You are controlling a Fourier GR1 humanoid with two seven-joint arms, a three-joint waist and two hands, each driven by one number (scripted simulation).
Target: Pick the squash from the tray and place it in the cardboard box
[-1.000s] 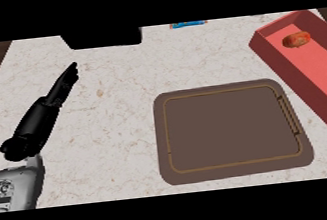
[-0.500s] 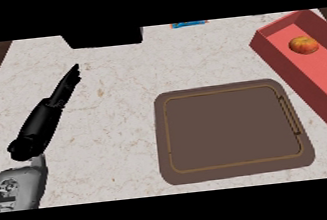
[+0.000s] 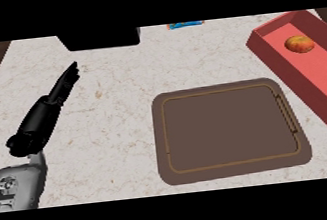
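The left hand point(image 3: 55, 95) shows, fingers straight, above the counter point(image 3: 117, 137), with a bit of the right hand at the right edge.

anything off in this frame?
Nothing spilled or damaged. The squash lies inside the red box at the right, the brown tray holds nothing, and the left hand shows, fingers straight, with a bit of the right hand at the right edge.

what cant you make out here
Head view only:
- Right hand: only a bit shows at the right edge.
- Red box: its right side is cut off by the picture's edge.
- Black object and blue item: cut off at the top, so unidentifiable.
- Round item in the box: too small to name surely.
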